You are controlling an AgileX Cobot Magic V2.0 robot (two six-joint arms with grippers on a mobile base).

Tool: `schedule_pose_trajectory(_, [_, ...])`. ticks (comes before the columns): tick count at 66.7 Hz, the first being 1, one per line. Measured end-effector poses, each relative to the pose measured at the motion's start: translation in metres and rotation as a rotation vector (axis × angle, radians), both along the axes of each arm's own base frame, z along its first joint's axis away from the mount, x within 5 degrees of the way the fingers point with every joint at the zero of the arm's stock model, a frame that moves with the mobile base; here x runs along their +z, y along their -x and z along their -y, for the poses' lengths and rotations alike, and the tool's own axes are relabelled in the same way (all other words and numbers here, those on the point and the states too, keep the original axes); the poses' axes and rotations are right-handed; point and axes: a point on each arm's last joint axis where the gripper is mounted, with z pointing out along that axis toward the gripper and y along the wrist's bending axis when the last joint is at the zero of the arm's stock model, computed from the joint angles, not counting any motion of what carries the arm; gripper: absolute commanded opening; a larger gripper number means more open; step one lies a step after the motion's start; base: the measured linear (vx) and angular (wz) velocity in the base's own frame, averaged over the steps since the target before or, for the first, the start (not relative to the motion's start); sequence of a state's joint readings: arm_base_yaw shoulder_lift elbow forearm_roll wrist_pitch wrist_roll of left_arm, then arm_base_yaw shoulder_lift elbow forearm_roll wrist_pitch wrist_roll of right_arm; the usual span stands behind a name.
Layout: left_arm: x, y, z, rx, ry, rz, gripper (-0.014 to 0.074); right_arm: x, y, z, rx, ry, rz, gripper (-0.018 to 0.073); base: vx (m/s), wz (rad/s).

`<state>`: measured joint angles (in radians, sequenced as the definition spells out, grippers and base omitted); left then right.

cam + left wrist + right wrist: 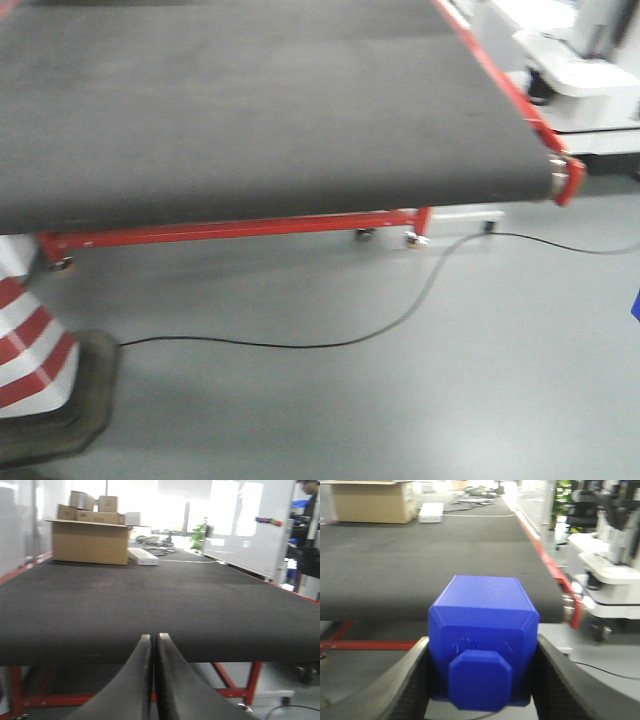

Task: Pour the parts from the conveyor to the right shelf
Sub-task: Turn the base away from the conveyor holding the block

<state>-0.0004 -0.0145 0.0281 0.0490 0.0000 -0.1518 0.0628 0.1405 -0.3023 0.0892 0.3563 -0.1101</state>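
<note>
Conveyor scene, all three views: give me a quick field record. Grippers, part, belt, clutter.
left gripper: shut, empty, in front of the belt's near edge
right gripper: shut on bright-blue plastic block, nub facing the camera
conveyor: wide dark-grey textured belt, red edge strips
belt far end: brown cardboard boxes, flat white box
floor: thin black cable, red-and-white striped post
right shelf: not in view
</note>
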Motion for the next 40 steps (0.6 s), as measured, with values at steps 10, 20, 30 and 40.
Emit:
schedule_pose_trajectory(10, [0.0000, 0.0000, 0.0000, 0.000, 0.000, 0.000, -0.0006, 0.0000, 0.0000, 0.0000, 0.000, 0.000, 0.000, -0.0004, -0.09, -0.64])
schedule_pose_trajectory(20, [0.0000, 0.0000, 0.0000, 0.000, 0.000, 0.000, -0.0006, 0.0000, 0.0000, 0.0000, 0.000, 0.000, 0.000, -0.0004, -0.10, -0.86])
schedule_pose_trajectory(30, [0.0000, 0.0000, 0.0000, 0.000, 0.000, 0.000, -0.0006, 0.0000, 0.0000, 0.0000, 0.000, 0.000, 0.000, -0.0004, -0.13, -0.90])
schedule_pose_trajectory(40, [0.0000, 0.0000, 0.0000, 0.000, 0.000, 0.000, -0.0006, 0.0000, 0.0000, 0.0000, 0.000, 0.000, 0.000, -0.0004, -0.18, -0.80])
